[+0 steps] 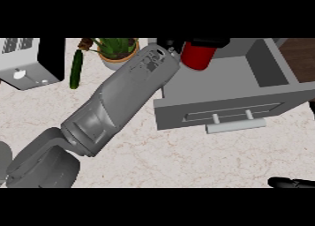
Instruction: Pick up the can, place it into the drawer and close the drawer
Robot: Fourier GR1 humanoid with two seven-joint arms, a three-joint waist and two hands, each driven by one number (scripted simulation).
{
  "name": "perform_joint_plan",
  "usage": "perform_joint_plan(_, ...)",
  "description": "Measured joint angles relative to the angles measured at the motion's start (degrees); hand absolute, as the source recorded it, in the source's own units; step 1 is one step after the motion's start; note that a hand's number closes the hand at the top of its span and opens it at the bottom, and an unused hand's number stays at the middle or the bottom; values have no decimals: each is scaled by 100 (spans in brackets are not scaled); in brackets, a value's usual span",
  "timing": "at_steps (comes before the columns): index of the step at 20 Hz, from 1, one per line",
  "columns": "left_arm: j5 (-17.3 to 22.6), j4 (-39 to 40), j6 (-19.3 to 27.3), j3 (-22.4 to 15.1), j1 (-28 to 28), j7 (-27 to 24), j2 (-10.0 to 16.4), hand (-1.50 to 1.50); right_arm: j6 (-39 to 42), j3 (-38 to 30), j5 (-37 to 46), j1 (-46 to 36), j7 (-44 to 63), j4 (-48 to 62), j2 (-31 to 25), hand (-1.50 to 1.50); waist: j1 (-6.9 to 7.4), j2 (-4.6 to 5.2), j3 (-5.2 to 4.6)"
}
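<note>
At top centre, left hand [167,43] curled round red can [197,57] over open drawer [226,81]; right hand [295,182] lower right, state untellable.

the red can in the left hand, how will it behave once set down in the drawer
The red can looks like a smooth rigid cylinder, so it should keep its shape in the left hand but may slip. Laid on its side it would probably roll across the flat floor of the drawer; upright, it might tip.

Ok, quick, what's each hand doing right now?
Left hand: shut on the red can.
Right hand: open, resting at the view's right edge.
</note>
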Motion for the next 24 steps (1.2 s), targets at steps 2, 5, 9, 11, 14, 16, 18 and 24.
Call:
perform_joint_plan(2, 50, 56, 80, -58, 34, -33, 0, -150, 21, 48, 21, 87, -27, -64, 34, -150, -23, 2, -1)
perform_joint_plan(5, 126, 113, 193, -131, 74, -99, 1, -150, 27, 43, 31, 62, -29, -76, 11, -150, -39, 13, -1)
perform_joint_plan(9, 249, 114, 386, -225, 107, -139, 1, -150, 9, 32, -1, -83, 37, -53, -30, -150, -75, 25, -1)
perform_joint_plan(11, 302, 156, 496, -244, 124, -191, 1, -150, 41, 6, -32, -84, 25, -33, -62, -150, -95, 32, 0)
perform_joint_plan(14, 408, 149, 603, -261, 131, -235, 1, -150, 5, 52, -3, -108, 79, -123, -40, -150, -103, 30, -2)
perform_joint_plan(16, 472, 182, 655, -258, 119, -266, 0, -150, 19, 83, 60, -87, 97, -233, -73, -150, -116, 32, -3)
perform_joint_plan(18, 566, 127, 686, -239, 177, -348, 0, -150, 26, 67, 213, -90, 32, -341, -161, -150, -104, 27, -6)
perform_joint_plan(24, 853, 23, 743, -174, 164, -429, 0, -150, 54, 232, 1031, -209, -295, -472, -464, -150, -49, 28, -8)
